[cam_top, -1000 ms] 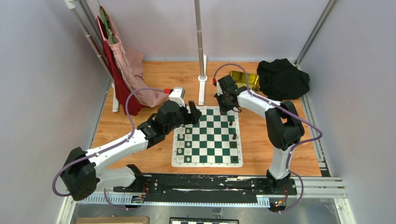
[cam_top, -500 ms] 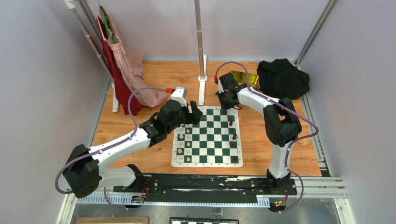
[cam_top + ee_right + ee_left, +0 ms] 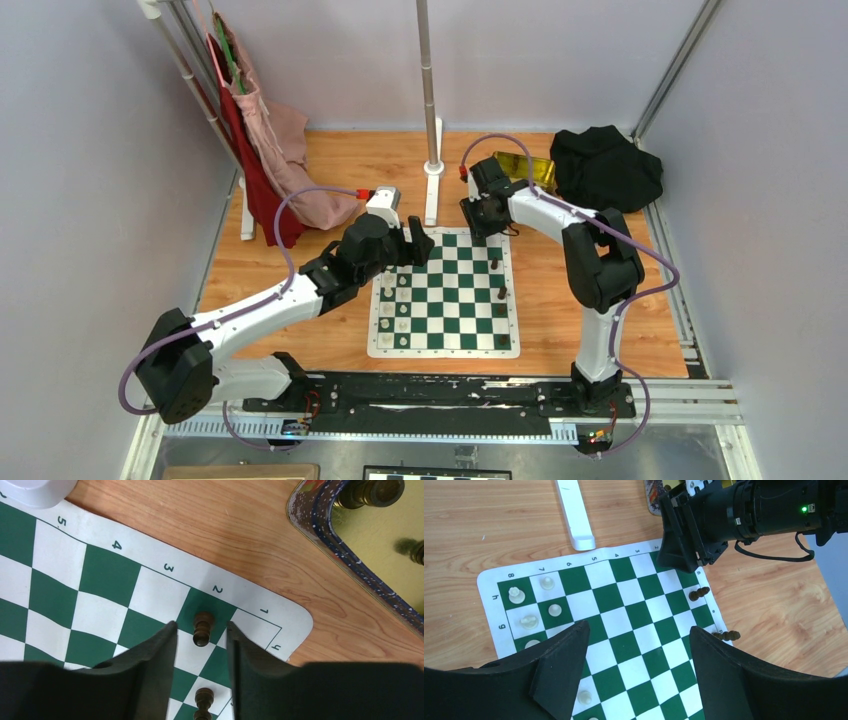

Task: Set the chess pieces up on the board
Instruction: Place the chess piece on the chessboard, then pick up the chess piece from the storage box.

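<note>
Wood table (image 3: 640,330) with the green/white board (image 3: 442,351) flat on it, under both grippers. Black cloth (image 3: 605,168) sits well beyond the R gripper, on the table's far right. Gold tin (image 3: 350,540) is just past the R gripper, off the board's corner and not touching the board. It has brown pieces in it (image 3: 370,492).

L gripper (image 3: 638,629): jaws spread wide, nothing btwn them, hovering over the far half of the board. White pieces (image 3: 515,595) stand to its left on rows 7/8. Two brown pieces (image 3: 699,594) stand to its right along the board edge, below the R gripper.

R gripper (image 3: 201,626): jaws parted, low over the board's far corner. They straddle a brown pawn (image 3: 202,628) with a small gap each side, no contact visible. That pawn stands on the green sq by the "2" mark, centred btwn the fingertips. A 2nd pawn (image 3: 202,700) stands behind it, clear of the fingers, partly cut off by the frame edge.
</note>
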Motion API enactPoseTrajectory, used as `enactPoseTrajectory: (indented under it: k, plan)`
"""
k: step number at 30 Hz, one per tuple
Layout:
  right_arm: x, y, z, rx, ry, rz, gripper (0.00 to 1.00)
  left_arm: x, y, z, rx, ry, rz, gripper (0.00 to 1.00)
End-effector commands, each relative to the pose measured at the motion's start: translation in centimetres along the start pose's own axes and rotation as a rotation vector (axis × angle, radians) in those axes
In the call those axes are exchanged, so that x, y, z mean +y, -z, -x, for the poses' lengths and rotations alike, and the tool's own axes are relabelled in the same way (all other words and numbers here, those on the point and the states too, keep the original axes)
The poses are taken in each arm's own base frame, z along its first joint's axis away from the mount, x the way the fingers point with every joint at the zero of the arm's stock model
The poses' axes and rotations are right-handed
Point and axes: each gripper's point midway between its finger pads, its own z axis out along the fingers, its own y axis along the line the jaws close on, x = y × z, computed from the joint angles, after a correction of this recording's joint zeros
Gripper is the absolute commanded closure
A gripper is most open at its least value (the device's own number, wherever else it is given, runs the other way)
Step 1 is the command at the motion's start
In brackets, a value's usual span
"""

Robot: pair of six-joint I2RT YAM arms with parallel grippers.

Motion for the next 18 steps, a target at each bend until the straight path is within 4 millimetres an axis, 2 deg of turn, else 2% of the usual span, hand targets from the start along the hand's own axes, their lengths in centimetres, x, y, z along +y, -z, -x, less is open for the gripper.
enactPoseTrajectory:
  k: [1,5,10,14,18]
  plan:
    - [-0.3,1.0,0.7,-0.021,-0.009,0.007,0.51,-1.0,0.3,1.9,-0.053,-0.002,-0.025,0.21]
    - [-0.2,2.9,2.7,-0.087,-0.004,0.006,0.51,-0.9,0.4,2.4,-0.065,-0.004,-0.015,0.2]
    - [-1.1,5.9,6.4,-0.197,0.008,-0.042,0.5,-1.0,0.2,3.0,-0.07,-0.014,-0.001,0.2]
    - [-3.3,7.2,8.8,-0.257,-0.009,-0.086,0.5,-1.4,-0.4,3.7,-0.067,-0.026,0.003,0.2]
    - [-5.9,6.8,10.1,-0.268,-0.037,-0.114,0.5,-2.0,-1.3,4.1,-0.061,-0.033,-0.001,0.2]
